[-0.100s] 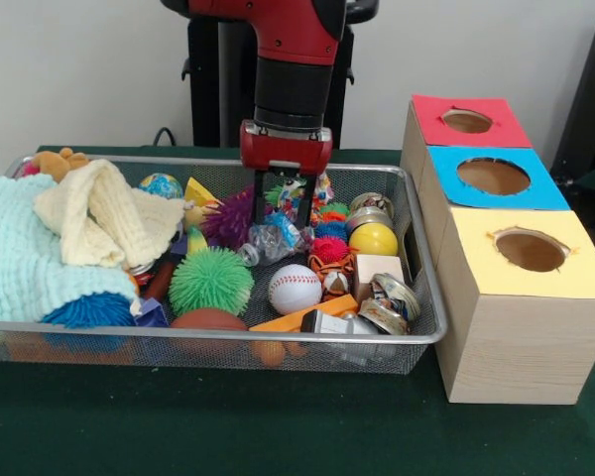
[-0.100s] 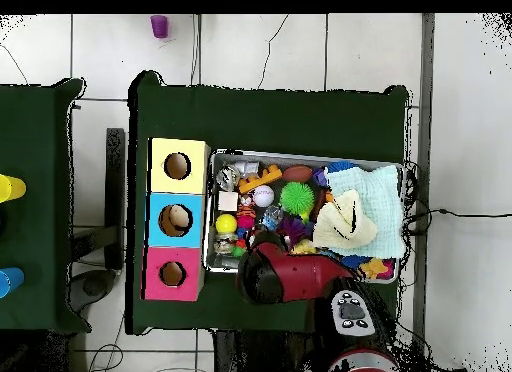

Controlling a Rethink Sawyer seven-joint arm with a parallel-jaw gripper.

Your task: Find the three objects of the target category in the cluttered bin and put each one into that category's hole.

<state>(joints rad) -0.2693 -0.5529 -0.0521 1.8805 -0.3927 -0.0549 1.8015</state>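
A wire mesh bin (image 1: 416, 332) holds a jumble of toys. My gripper (image 1: 284, 216) hangs low over the bin's far middle, open, its black fingers (image 1: 261, 198) straddling a small colourful toy and a clear crushed plastic bottle; I cannot tell whether they touch. Close by lie a purple spiky ball (image 1: 228, 218), a baseball (image 1: 295, 288), a yellow ball (image 1: 374, 239) and a green spiky ball (image 1: 210, 281). Beside the bin stand three boxes with round holes, topped red (image 1: 431, 111), blue (image 1: 446, 164) and yellow (image 1: 476, 268). In the overhead view the arm (image 2: 295, 276) hides the gripper.
A pale blue knit cloth (image 1: 20, 258) and a cream cloth (image 1: 104, 223) cover the bin's left end. Metal tins (image 1: 395, 297), a wooden block (image 1: 377, 270), an orange wedge (image 1: 302, 315) and a brown ball (image 1: 208, 319) crowd the near right. Green cloth (image 1: 278, 426) covers the table.
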